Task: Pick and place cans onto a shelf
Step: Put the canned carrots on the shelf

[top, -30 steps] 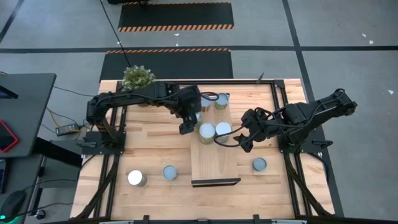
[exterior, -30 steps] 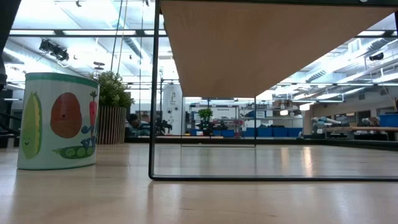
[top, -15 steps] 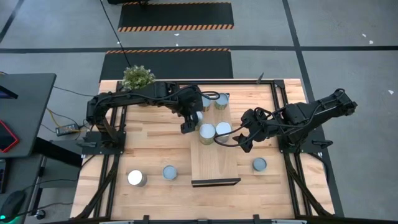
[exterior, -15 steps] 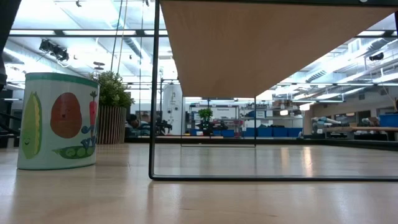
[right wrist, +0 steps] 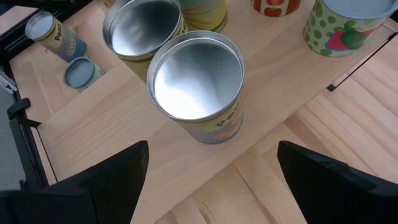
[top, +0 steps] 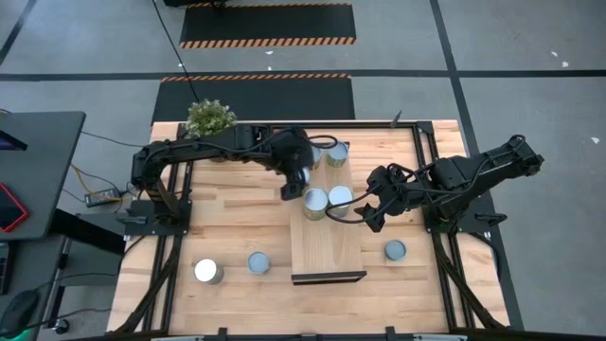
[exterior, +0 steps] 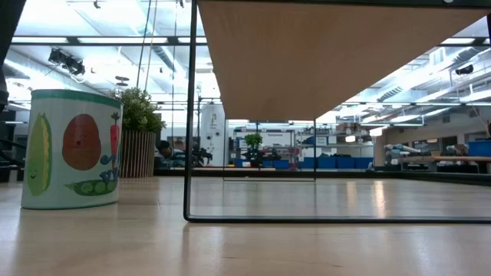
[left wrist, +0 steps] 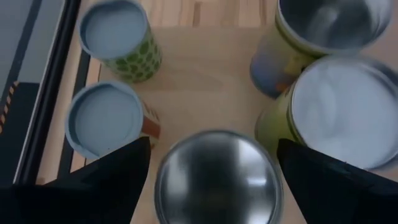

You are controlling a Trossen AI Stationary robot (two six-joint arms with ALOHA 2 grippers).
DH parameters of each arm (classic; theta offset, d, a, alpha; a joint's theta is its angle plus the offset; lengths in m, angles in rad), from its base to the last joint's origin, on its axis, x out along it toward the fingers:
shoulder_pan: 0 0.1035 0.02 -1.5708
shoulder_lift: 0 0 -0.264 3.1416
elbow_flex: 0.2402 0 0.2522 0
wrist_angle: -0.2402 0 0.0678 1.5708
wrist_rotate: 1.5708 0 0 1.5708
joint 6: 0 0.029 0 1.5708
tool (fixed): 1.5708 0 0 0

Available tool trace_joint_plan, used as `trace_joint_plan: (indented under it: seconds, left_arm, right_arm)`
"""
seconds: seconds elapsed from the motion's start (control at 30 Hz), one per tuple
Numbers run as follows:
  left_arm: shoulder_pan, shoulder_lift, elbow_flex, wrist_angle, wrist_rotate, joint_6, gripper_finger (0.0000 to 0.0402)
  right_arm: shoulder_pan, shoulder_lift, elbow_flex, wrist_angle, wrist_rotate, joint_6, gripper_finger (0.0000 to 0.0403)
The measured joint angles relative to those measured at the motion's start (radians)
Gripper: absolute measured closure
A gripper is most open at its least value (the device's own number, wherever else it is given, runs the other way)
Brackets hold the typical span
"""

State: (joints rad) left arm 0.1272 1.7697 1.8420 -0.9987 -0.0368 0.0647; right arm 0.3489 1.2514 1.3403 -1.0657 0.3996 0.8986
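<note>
Shifted rightward over the shelf (top: 327,242), left gripper (top: 293,186) hangs spread above a can (left wrist: 216,177); right gripper (top: 352,214) waits, spread.

high: straight down over the whole desk (top: 237,213) | low: desk-top level, under the shelf (exterior: 322,54), facing the room | left wrist: close above the cans (left wrist: 217,177) on the shelf | right wrist: close, same shelf cans

Several cans (top: 315,202) stand on the shelf (top: 327,248); three others stand on the table (top: 218,223) beside it.
</note>
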Motion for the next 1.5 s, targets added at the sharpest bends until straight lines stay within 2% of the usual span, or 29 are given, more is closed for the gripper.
trace_joint_plan:
  seconds: [0.13,0.27,0.47,0.57,0.7,0.87,1.03,1.2,1.5]
  left_arm:
    - [0.000,-0.012,0.001,0.049,0.000,0.000,0.0045]
    - [0.005,-0.027,0.040,0.019,-0.001,0.009,0.0045]
    - [0.051,-0.074,0.099,-0.161,-0.014,0.025,0.0045]
    - [0.095,-0.084,0.100,-0.285,-0.060,-0.001,0.0045]
    - [0.152,-0.085,0.080,-0.382,-0.060,-0.027,0.0045]
    - [0.157,-0.083,-0.025,-0.348,-0.009,-0.054,0.0045]
    - [0.120,-0.083,-0.118,-0.227,0.035,-0.080,0.0045]
    - [0.083,-0.081,-0.135,-0.142,0.044,-0.080,0.0045]
    - [0.058,-0.055,-0.134,-0.001,-0.017,-0.071,0.0045]
  right_arm:
    - [0.000,0.000,0.000,0.000,0.000,0.000,0.0039]
    - [0.000,0.000,0.000,0.000,0.000,-0.001,0.0039]
    - [0.000,0.000,0.000,0.003,0.000,-0.002,0.0039]
    - [0.000,0.000,0.000,0.003,0.000,-0.003,0.0039]
    - [0.000,0.000,0.000,0.011,0.001,-0.003,0.0039]
    - [0.000,0.000,0.000,0.025,0.002,-0.002,0.0039]
    - [0.000,-0.003,0.000,0.025,-0.005,-0.002,0.0039]
    - [0.000,-0.026,0.020,0.009,-0.003,-0.002,0.0039]
    - [-0.002,-0.054,0.063,-0.029,0.030,-0.011,0.0039]
